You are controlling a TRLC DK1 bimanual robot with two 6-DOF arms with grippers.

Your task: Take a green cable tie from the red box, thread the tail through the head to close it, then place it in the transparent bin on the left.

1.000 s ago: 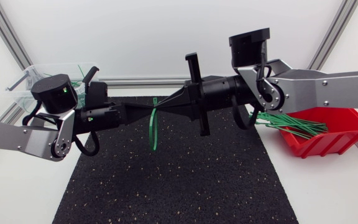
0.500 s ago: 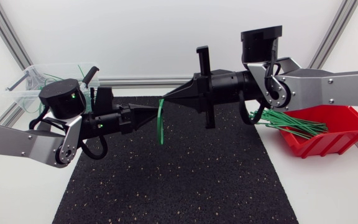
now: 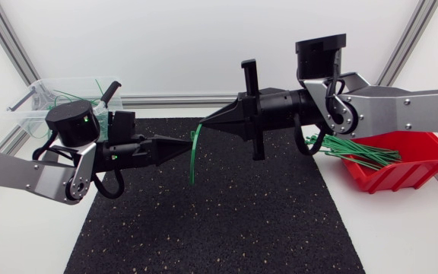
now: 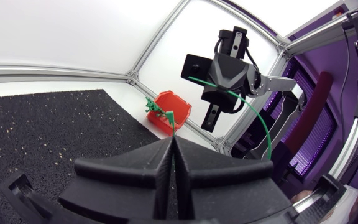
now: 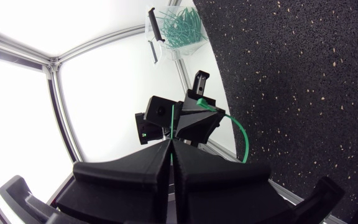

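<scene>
A green cable tie (image 3: 195,156) hangs bent in a downward arc above the black mat (image 3: 219,221), between my two grippers. My left gripper (image 3: 187,145) points right and is shut on one end. My right gripper (image 3: 202,128) points left, slightly higher, and is shut on the other end. In the left wrist view my own gripper (image 4: 171,142) is shut, and the tie (image 4: 263,124) curves away from the right gripper (image 4: 225,78) ahead. In the right wrist view my own gripper (image 5: 171,142) pinches the thin tail, with the left gripper (image 5: 194,112) just beyond.
The red box (image 3: 409,164) at the right holds several green ties (image 3: 356,152). At the far left stands the transparent bin (image 3: 33,103) with a few ties inside; it also shows in the right wrist view (image 5: 182,28). White table surrounds the mat.
Both gripper tips have shifted slightly to the right with the tie. The right arm has drawn back a little, and the tie now bows out in a wider arc.
</scene>
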